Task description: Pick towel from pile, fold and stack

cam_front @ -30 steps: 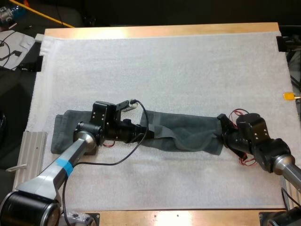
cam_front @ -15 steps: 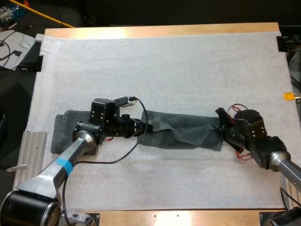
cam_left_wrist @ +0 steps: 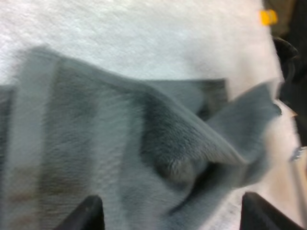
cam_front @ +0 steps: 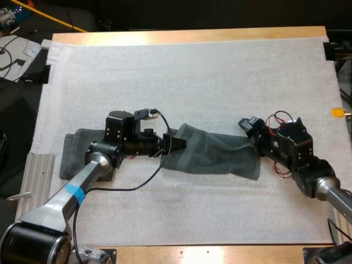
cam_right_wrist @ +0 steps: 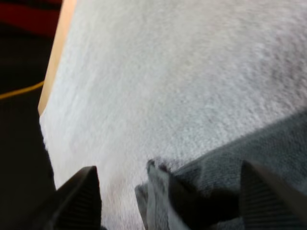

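- Hovering over the left end of the dark grey-green towel (cam_front: 214, 157), my left hand (cam_front: 177, 144) has its fingers (cam_left_wrist: 91, 213) spread wide; a raised fold of cloth lies between them, unpinched.
- My right hand (cam_front: 246, 125) is at the towel's right end, just beside its far corner, with its fingers (cam_right_wrist: 84, 194) wide apart and gripping nothing.
- The towel lies in a long strip across the near half of the white mat (cam_front: 192, 71) on the worktop (cam_front: 187, 36), its left end under my left arm.
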You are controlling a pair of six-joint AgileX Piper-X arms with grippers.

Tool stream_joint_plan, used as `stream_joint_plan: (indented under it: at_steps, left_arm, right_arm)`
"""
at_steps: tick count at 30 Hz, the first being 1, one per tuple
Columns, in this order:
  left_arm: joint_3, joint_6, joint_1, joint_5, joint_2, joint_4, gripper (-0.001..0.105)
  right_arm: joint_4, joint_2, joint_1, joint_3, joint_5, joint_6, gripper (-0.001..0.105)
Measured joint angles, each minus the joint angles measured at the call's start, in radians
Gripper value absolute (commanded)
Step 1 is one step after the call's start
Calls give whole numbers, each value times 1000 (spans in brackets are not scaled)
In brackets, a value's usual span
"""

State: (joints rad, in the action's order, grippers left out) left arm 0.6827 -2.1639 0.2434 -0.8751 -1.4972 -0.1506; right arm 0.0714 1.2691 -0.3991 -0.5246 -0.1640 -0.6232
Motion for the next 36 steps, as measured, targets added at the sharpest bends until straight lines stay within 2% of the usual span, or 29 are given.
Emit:
stream_joint_plan:
  at_steps: [3, 6, 11, 12, 15, 19, 22, 25, 30, 36]
  left_arm:
    - [10, -4, 0, -68, 0, -2, 58]
    - [12, -7, 0, -105, 10, -9, 58]
    - [12, -5, 0, -108, 64, -39, 57]
    - [16, 9, 0, -100, 124, -79, 57]
    - [15, -1, 0, -111, 119, -62, 58]
    - [12, -3, 0, -108, 171, -70, 59]
    - [12, 4, 0, -81, 241, -107, 60]
    - [12, 32, 0, -22, 308, -180, 60]
    - [12, 131, 0, 103, 418, -356, 60]
    - [12, 213, 0, 181, 527, -547, 60]
  right_arm:
    - [10, -6, 0, 0, -33, -60, 62]
    - [-1, -32, 0, 0, -57, -104, 62]
    - [-54, -86, 0, -14, -77, -165, 62]
    - [-112, -128, 0, -35, -79, -215, 62]
    - [-115, -133, 0, -24, -79, -221, 62]
    - [-218, -191, 0, -23, -69, -277, 62]
    - [-310, -241, 0, -43, -55, -336, 62]
    - [-406, -280, 0, -84, -46, -403, 62]
    - [-582, -317, 0, -199, -25, -530, 62]
    - [-781, -346, 0, -295, -8, -613, 62]
